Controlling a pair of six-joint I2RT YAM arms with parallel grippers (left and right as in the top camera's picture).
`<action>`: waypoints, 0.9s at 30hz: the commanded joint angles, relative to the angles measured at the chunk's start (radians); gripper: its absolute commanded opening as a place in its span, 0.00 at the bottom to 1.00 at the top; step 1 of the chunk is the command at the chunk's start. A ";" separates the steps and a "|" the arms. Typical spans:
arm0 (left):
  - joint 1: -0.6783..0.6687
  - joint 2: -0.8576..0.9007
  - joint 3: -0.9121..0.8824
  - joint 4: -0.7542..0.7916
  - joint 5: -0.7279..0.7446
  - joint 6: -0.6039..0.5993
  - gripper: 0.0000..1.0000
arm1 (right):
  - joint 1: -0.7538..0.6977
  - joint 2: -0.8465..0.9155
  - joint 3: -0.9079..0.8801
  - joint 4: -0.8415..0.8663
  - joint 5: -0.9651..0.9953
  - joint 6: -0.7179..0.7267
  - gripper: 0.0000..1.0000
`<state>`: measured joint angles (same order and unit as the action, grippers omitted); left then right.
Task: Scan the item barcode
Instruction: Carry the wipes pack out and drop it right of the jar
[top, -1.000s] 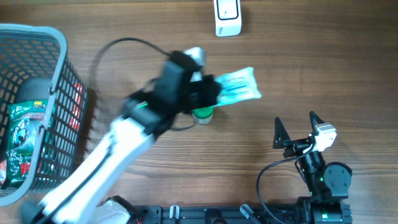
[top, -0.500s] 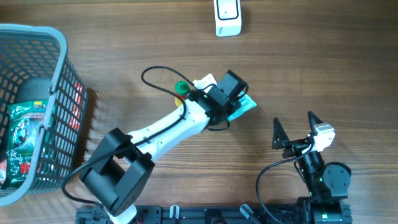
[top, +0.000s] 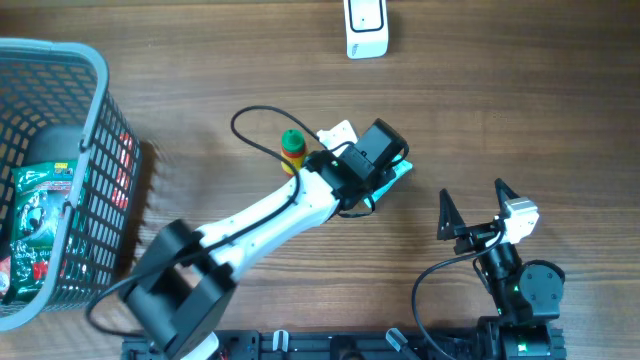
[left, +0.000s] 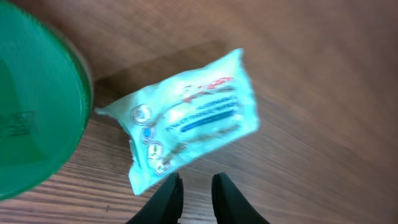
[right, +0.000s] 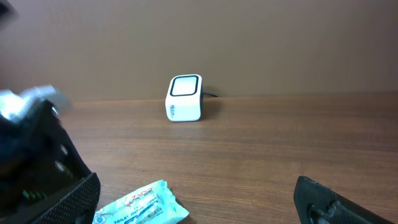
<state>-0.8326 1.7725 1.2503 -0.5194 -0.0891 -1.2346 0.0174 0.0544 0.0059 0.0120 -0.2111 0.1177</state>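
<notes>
Two arms share the job. Well left of the scanner (top: 366, 27) stands a stocked basket (top: 50, 46). On the robot's side of the scanner, the tissue packet (left: 193, 118) lies flat on the table (top: 500, 90). The left gripper (left: 195, 186) is poised at its edge, fingers slightly apart and clamping nothing. Farther right, the right gripper (top: 473, 190) waits spread wide. The likely risk is that the slick, thin packet slides or crumples under a pinch, keeping its barcode from facing the scanner.

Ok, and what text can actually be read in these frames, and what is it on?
"TOILET": on the pale blue packet, seen in the right wrist view. The words after it are blurred.
Blue and red print on the packet in the left wrist view: too blurred to read.
Green bag in the basket: print too small to read.
White scanner: no readable text.
</notes>
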 joint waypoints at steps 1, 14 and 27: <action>0.000 -0.187 0.009 -0.066 -0.164 0.087 0.23 | 0.005 -0.003 -0.001 0.003 0.006 -0.013 1.00; 0.511 -0.831 0.009 -0.185 -0.422 0.517 0.68 | 0.005 -0.003 -0.001 0.003 0.006 -0.013 1.00; 1.426 -0.760 0.009 -0.295 -0.186 0.594 1.00 | 0.005 -0.003 -0.001 0.003 0.006 -0.013 1.00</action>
<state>0.4599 0.9192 1.2552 -0.7879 -0.4072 -0.6548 0.0174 0.0544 0.0059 0.0120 -0.2115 0.1173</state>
